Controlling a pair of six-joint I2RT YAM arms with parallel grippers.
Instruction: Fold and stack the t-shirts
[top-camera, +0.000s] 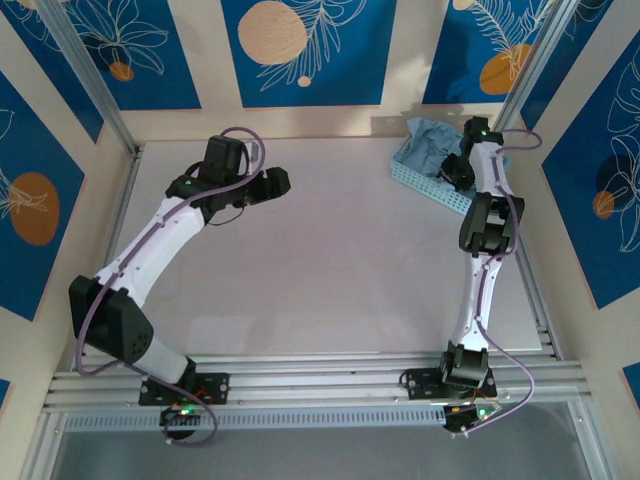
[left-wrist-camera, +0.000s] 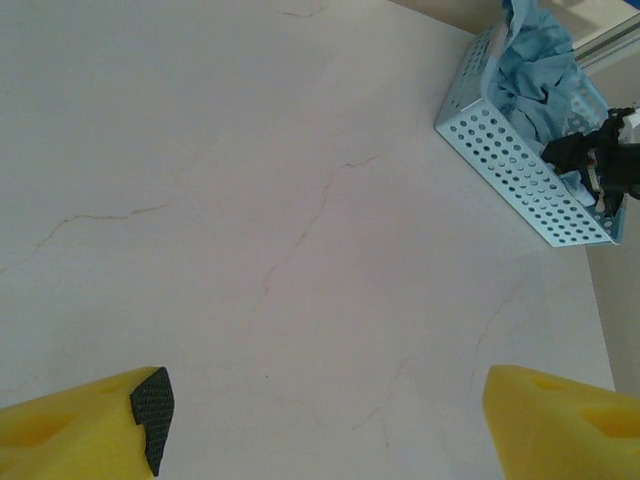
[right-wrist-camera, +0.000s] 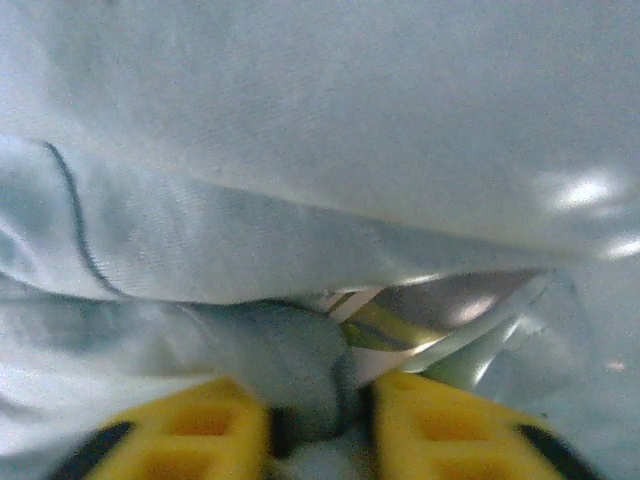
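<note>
Looks to be at the very start. Light blue soft cotton t-shirts (top-camera: 422, 133) bunched in the light blue perforated plastic basket (top-camera: 425, 182) at the far right of the pale marbled table (top-camera: 330, 270); none spread out, none folded, none stacked. Leaves, by that reckoning, the whole job to do: lifting out, laying flat, folding, piling.

Right gripper (top-camera: 456, 170): down in the basket, clamped on a fold of the t-shirts. Left gripper (top-camera: 276, 182): held over the bare table left of centre, well apart from the basket, jaws wide with nothing between them.

From the top view: the whole layout, both arms and the basket's place on the table, but no reading of how the right jaws stand.

From the right wrist view: the grip itself, with the right gripper (right-wrist-camera: 320, 415) close up and a bunched ridge of blue cloth pinched between its yellow fingertips (right-wrist-camera: 190, 430). Also a dark seam line across the cloth, and something pale and shiny beneath, too blurred to name.

From the left wrist view: the left gripper (left-wrist-camera: 320, 425) with bare table between its yellow fingertips (left-wrist-camera: 80, 425). Far across the table, a side look at the basket (left-wrist-camera: 510, 170), its hole-punched wall, cloth heaped over the rim, and the dark right gripper (left-wrist-camera: 590, 160) dipping in from the right
</note>
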